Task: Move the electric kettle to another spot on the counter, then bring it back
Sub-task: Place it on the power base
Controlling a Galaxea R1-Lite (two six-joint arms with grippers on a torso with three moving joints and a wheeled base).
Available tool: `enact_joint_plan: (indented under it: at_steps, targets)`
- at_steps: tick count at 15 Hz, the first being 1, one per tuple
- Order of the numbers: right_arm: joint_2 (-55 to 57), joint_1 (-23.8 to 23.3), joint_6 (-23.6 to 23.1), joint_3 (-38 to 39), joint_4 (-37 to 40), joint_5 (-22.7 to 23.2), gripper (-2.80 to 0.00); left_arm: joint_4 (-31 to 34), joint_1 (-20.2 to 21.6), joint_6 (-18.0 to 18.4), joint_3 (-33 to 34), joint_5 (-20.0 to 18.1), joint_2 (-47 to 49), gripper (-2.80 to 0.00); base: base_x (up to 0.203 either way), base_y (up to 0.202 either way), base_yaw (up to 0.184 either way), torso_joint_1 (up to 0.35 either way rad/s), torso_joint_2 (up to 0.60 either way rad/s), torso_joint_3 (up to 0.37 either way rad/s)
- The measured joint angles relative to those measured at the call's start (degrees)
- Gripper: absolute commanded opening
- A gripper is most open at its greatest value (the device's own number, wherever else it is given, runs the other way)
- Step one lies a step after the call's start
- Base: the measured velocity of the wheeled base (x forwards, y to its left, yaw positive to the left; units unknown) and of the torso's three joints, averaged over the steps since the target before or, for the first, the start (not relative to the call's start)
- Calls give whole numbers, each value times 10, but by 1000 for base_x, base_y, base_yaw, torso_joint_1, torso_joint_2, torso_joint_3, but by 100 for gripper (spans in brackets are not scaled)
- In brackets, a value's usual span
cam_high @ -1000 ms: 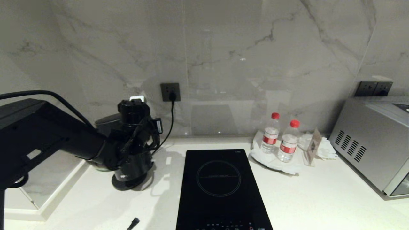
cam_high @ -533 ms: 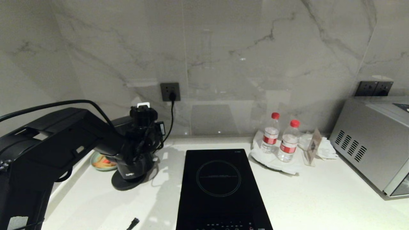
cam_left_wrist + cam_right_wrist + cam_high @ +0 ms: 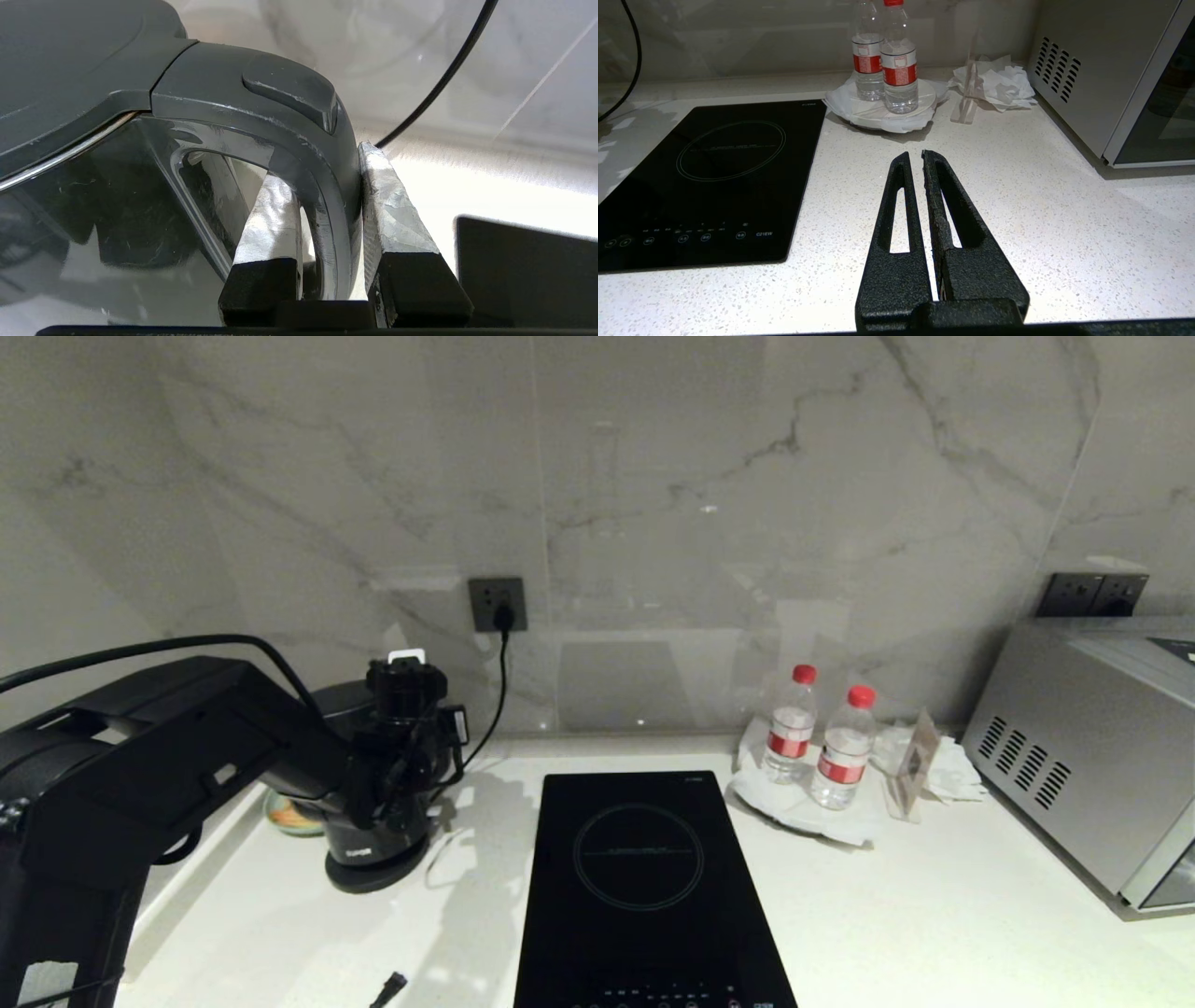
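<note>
Fingers of left gripper clamp the electric kettle by its handle.

Since a second ago the left arm has swung so that its forearm stretches further across the counter, with the left gripper clamped on the handle throughout. The electric kettle first drifted slightly toward three o'clock, tilted over its power base, then came back toward nine o'clock and is now being lowered onto it. A small bowl at the kettle's nine o'clock, hidden earlier behind the arm, now peeks out.
</note>
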Motion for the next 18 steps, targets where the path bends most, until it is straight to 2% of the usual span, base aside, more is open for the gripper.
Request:
enact_joint_plan:
  at_steps: [3, 7, 9, 18]
  targets:
    - [0, 0, 0, 0, 0, 0, -280, -2, -1, -3, 44, 0, -22, -280, 0, 0, 0, 0, 0, 0]
    - [0, 0, 0, 0, 0, 0, -280, -58, -4, 0, 88, 2, -31, -280, 0, 0, 0, 0, 0, 0]
    - [0, 0, -1, 0, 0, 0, -280, -64, -8, -1, 106, 1, -32, -280, 0, 0, 0, 0, 0, 0]
    - [0, 0, 0, 0, 0, 0, -280, -63, -15, -16, 135, 2, -29, -280, 0, 0, 0, 0, 0, 0]
